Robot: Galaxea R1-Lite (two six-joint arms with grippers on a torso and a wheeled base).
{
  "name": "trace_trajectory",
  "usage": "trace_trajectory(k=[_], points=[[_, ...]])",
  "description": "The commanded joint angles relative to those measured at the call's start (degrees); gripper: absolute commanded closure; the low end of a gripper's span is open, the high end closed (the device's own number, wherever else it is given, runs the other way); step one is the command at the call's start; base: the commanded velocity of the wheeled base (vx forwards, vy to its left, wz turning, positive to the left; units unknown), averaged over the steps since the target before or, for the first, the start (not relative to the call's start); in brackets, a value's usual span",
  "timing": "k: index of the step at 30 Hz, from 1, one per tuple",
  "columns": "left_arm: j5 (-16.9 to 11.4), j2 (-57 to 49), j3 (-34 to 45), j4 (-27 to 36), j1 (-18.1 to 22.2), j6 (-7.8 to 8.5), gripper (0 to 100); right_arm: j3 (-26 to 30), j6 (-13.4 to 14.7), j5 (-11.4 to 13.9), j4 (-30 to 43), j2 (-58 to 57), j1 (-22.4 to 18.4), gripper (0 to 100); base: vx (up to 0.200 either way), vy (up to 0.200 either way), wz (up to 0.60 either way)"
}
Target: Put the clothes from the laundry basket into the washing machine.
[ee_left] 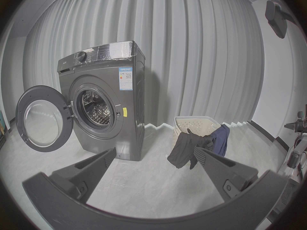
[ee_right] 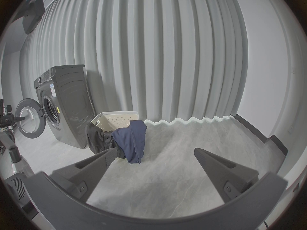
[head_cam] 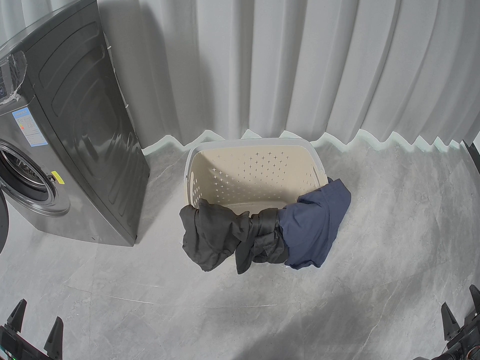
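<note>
A crumpled black garment point(head_cam: 215, 233) and a navy blue garment point(head_cam: 312, 226) are hanging side by side across the near rim of the cream perforated plastic laundry basket point(head_cam: 250, 146), well ahead of both arms. The left gripper point(head_cam: 39, 313), spread wide like the right gripper point(head_cam: 458, 298), is sitting nearer the black one and the grey front-loading washing machine point(head_cam: 85, 141).

Grey floor point(head_cam: 250, 316) — washing machine point(head_cam: 75, 126) and laundry basket point(head_cam: 250, 143) on it.

Inventory: seven items of five kinds are showing.
One washing machine point(head_cam: 75, 126) is standing in view. One laundry basket point(head_cam: 250, 173) is carrying two garments: one dark grey garment point(head_cam: 212, 233) and one navy garment point(head_cam: 312, 226). Two grippers are showing: one left gripper point(head_cam: 39, 313) and one right gripper point(head_cam: 459, 300). One pleated curtain point(head_cam: 300, 51) is hanging behind.
</note>
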Motion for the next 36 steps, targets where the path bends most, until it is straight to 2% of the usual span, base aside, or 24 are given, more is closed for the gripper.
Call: trace_trajectory(k=[1, 28, 32, 36], points=[[-0.01, -0.77, 0.84, -0.03, 0.0, -0.04, 0, 0.31, 0.02, 0.02, 0.01, -0.93, 0.02, 0, 0.2, 0.0, 0.0], [-0.01, -0.77, 0.84, 0.06, 0.0, -0.04, 0, 0.31, -0.07, 0.11, 0.1, -0.93, 0.02, 0, 0.0, 0.0, 0.0], [-0.01, -0.77, 0.84, -0.03, 0.0, -0.04, 0, 0.31, 0.11, -0.07, 0.01, -0.93, -0.07, 0, 0.15, 0.0, 0.0], [0.08, -0.77, 0.84, 0.06, 0.0, -0.04, 0, -1.45, 0.02, -0.25, -2.62, -0.93, -0.16, 0, 0.0, 0.0, 0.0]])
